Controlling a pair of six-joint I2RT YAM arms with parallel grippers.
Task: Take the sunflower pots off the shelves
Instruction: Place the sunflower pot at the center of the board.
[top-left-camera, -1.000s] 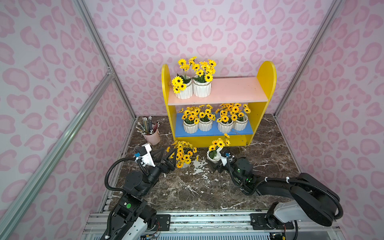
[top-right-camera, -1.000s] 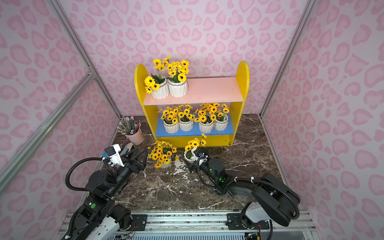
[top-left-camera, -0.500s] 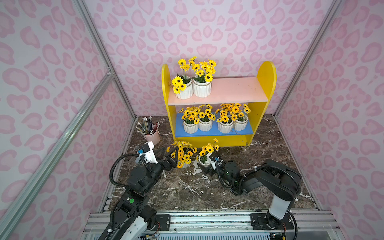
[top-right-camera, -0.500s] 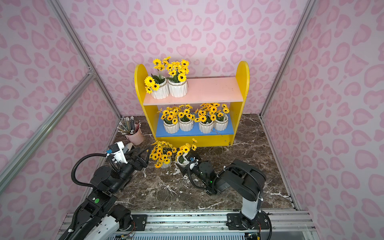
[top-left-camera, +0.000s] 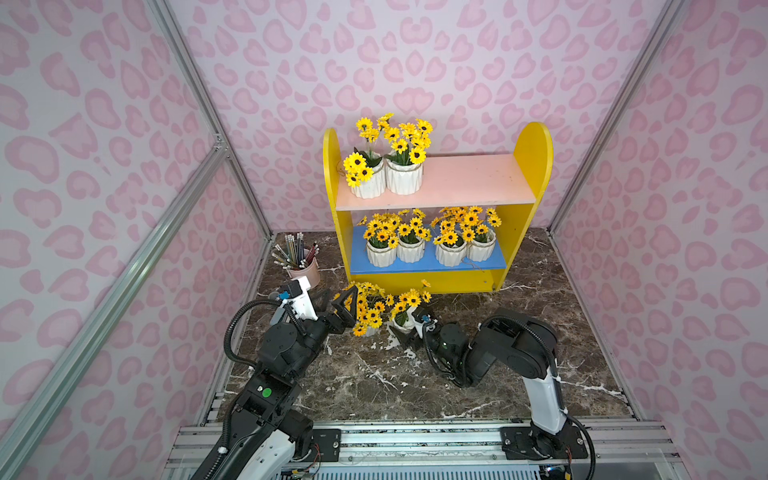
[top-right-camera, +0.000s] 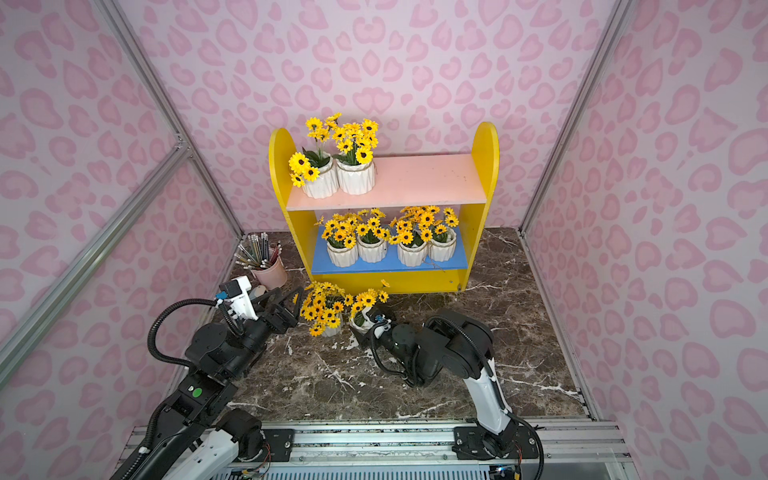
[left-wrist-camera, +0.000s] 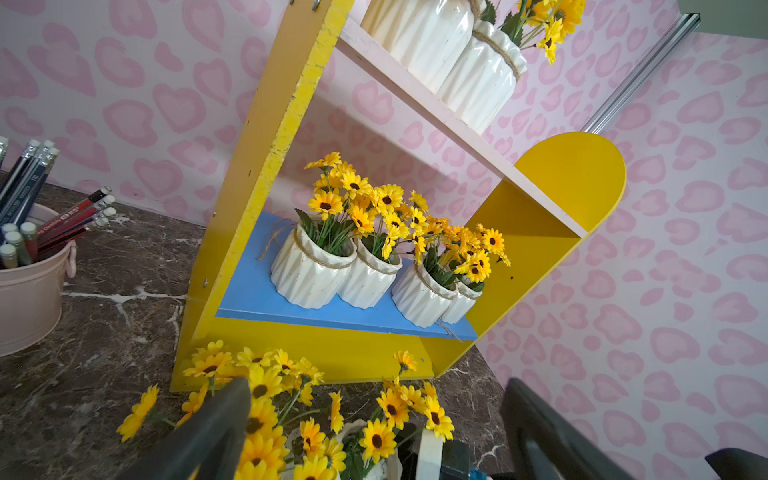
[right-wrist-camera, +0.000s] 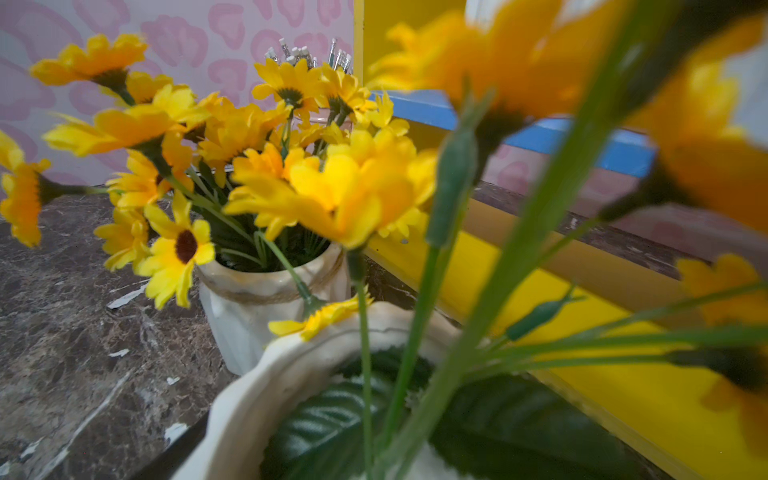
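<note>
Six sunflower pots (top-left-camera: 404, 178) sat on the shelves (top-left-camera: 469, 178); pink cup (top-left-camera: 305, 272) held pencils (top-left-camera: 293, 249), print illegible. We saw left gripper (top-left-camera: 334, 297) spread empty, right gripper (top-left-camera: 411, 326) clamping a seventh pot (top-left-camera: 400, 326).

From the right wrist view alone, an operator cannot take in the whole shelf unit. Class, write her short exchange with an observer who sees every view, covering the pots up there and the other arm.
Operator: How many sunflower pots are on the shelves?
Observer: Six. Two are on the pink upper board, both at the end nearer your left arm, and four are in a row on the blue lower board.
Operator: And what is the left gripper doing?
Observer: It is open and holds nothing. It sits high over the table, close beside the flowers of the free pot in front of the shelves.
</note>
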